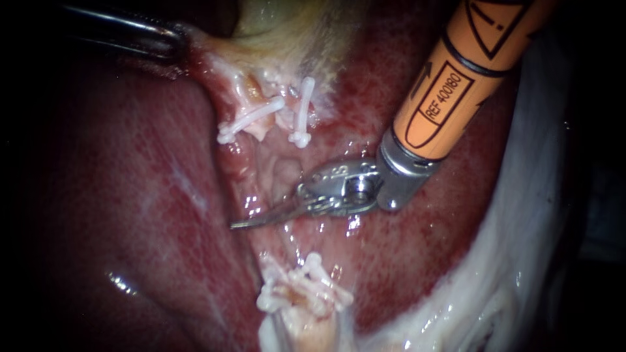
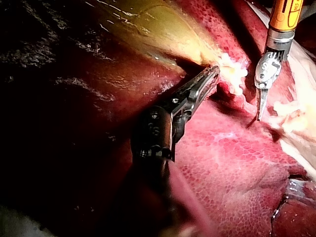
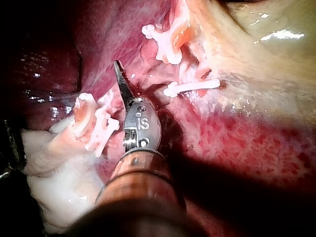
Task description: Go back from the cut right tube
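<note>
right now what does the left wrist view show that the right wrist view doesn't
Only the left wrist view shows the left instrument, its jaws shut on the edge of the gallbladder. Both wrist views show white clips on the tube ends, and the clipped stump. Both show the right instrument, jaws shut and holding nothing, over the liver.
</note>
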{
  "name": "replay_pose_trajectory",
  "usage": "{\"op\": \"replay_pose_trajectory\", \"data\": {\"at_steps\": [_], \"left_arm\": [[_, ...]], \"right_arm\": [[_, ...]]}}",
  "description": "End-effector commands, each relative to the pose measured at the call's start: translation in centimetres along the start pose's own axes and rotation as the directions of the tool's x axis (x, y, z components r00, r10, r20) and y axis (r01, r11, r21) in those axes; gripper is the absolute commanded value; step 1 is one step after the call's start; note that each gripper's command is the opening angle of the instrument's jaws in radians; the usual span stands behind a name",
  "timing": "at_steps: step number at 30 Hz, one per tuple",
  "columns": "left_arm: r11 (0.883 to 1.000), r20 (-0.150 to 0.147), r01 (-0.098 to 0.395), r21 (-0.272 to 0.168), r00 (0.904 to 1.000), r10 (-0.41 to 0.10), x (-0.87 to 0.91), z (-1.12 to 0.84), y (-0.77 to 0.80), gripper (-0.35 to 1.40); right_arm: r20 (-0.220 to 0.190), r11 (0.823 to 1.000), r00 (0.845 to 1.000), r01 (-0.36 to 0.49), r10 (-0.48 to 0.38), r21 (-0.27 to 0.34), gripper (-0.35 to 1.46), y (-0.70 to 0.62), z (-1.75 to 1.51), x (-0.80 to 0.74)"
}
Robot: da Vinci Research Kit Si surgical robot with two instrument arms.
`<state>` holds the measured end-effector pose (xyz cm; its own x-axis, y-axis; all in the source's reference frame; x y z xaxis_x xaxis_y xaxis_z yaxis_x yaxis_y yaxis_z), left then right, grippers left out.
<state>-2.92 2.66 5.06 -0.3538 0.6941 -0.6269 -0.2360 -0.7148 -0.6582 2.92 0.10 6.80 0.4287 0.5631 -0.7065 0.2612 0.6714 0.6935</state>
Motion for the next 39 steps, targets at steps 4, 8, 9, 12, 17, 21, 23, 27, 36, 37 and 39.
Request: {"op": "replay_pose_trajectory", "data": {"at_steps": [4,8,9,12,17,21,23,27,36,37,39], "left_arm": [[1.0,0.0,0.0,-0.001,1.0,0.0,-0.01,0.0,-0.01,-0.35],[1.0,0.0,0.0,-0.001,1.0,0.0,-0.01,-0.01,-0.03,-0.35],[1.0,0.0,0.0,-0.001,1.0,0.0,-0.01,-0.01,-0.03,-0.35],[1.0,0.0,0.0,-0.001,1.0,0.0,-0.01,-0.01,-0.03,-0.35],[1.0,-0.001,0.0,0.002,1.0,0.0,-0.01,-0.01,-0.03,-0.35],[1.0,-0.001,-0.001,0.001,1.0,0.001,-0.02,-0.02,-0.03,-0.35],[1.0,0.0,-0.001,0.001,1.0,0.001,-0.02,-0.03,-0.03,-0.35],[1.0,0.0,-0.001,0.001,1.0,0.001,-0.03,-0.03,-0.04,-0.35],[1.0,-0.001,-0.001,0.001,1.0,0.001,-0.03,-0.02,-0.04,-0.35],[1.0,-0.001,-0.001,0.001,1.0,0.001,-0.03,-0.02,-0.04,-0.35],[1.0,-0.001,-0.001,0.001,1.0,0.001,-0.03,-0.02,-0.04,-0.35]], "right_arm": [[-0.01,1.0,1.0,0.0,0.0,0.0,0.42,-0.01,-0.01,0.03],[-0.066,0.997,0.998,-0.014,0.009,-0.078,1.36,-0.02,0.01,0.07],[-0.082,0.996,0.997,-0.016,0.009,-0.082,1.4,-0.03,0.01,0.07],[-0.085,0.996,0.996,-0.017,0.01,-0.084,1.43,-0.05,0.02,0.08],[-0.084,0.996,0.996,-0.017,0.01,-0.083,1.43,-0.07,0.0,0.07],[-0.092,0.991,0.996,-0.023,0.011,-0.132,1.43,-0.2,-0.16,0.08],[-0.094,0.986,0.996,-0.014,-0.002,-0.168,1.43,-0.31,-0.31,0.11],[-0.072,0.968,0.994,0.067,-0.086,-0.241,1.43,-0.54,-0.63,0.18],[0.155,0.865,0.951,0.307,-0.266,-0.397,1.45,-0.9,-1.23,0.14],[0.176,0.858,0.948,0.315,-0.265,-0.405,1.45,-0.91,-1.28,0.14],[0.215,0.844,0.941,0.331,-0.261,-0.422,1.45,-0.92,-1.39,0.13]]}}
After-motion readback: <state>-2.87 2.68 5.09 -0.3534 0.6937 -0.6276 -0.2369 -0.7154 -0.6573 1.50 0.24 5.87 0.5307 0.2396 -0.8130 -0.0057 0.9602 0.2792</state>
